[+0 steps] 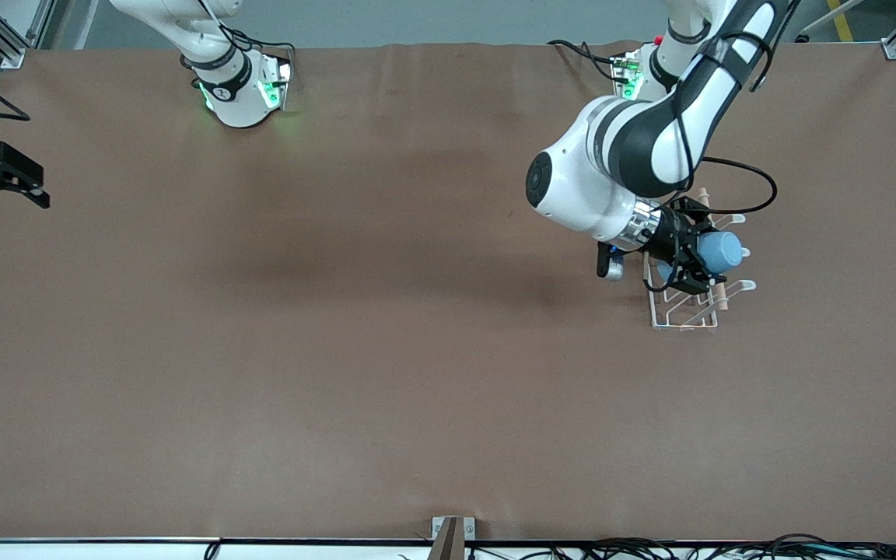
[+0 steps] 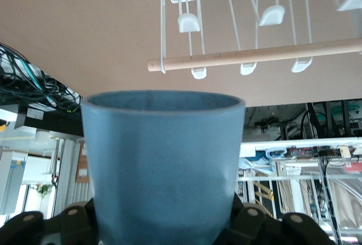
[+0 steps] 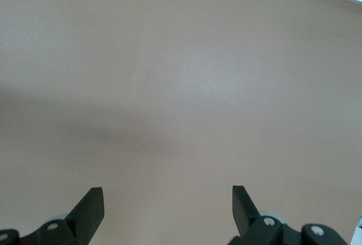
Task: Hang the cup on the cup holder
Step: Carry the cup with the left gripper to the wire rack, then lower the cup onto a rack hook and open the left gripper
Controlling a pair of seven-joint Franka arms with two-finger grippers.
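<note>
the left gripper [image 1: 698, 263] has its jaws clamped on the cup [image 1: 719, 251], holding the pale blue tumbler on its side in the air over the cup holder [image 1: 685, 307], at the middle right of the front view. in the left wrist view the cup's open mouth points toward the wooden rod [image 2: 254, 56] and the white prongs [image 2: 188, 22], not yet over any of them. the risk from here, i'd say, is the rim catching a loop tip or the rod and dragging the light wire rack across the desk [image 1: 355, 350], or the cup slipping off if released too early. the right gripper [image 1: 8, 177] is moving at the left edge, jaws apart, over bare desk.
</note>
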